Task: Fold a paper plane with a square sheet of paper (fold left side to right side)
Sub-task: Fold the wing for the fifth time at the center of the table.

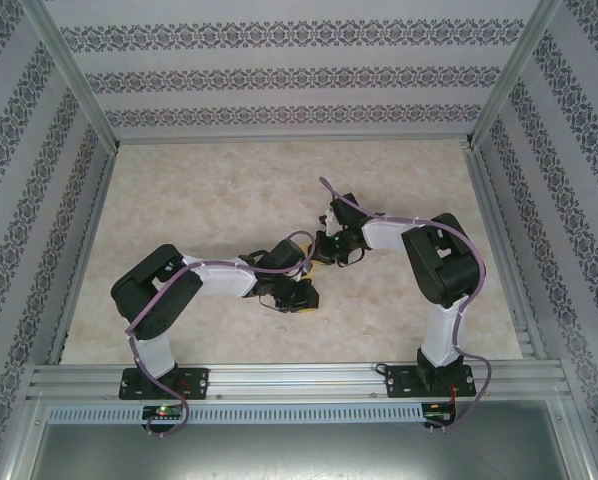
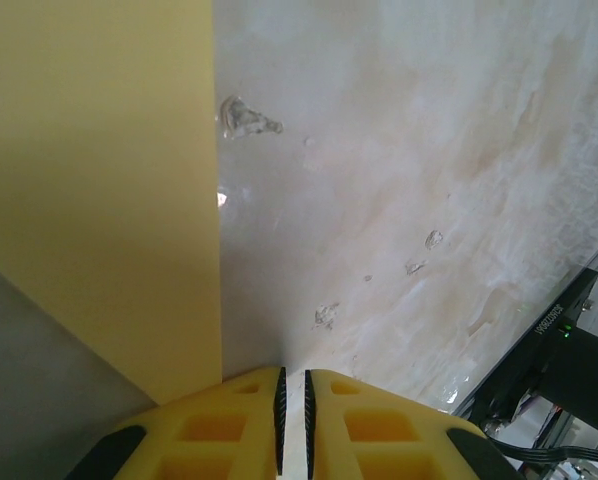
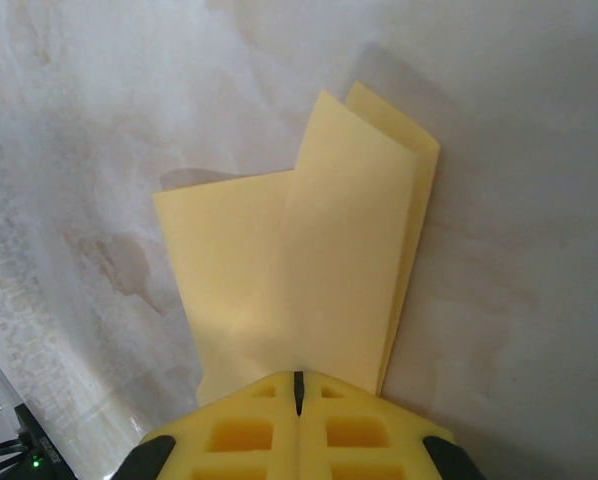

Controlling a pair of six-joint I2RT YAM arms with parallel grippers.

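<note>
The right gripper (image 3: 299,378) has its fingers together at the near edge of the folded paper (image 3: 319,270), which fans out ahead of it over the bench (image 3: 519,200). I cannot tell whether a layer is pinched. The left gripper (image 2: 292,378) stands a slit apart, with nothing between. The paper lies ahead to its left.

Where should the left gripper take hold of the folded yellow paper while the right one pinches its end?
Probably the long straight edge of the folded yellow paper, coming in sideways from the table side. In the left wrist view that edge runs free right beside the left gripper, whose jaws stand a slit apart; the right gripper is shut on one narrow end.
</note>
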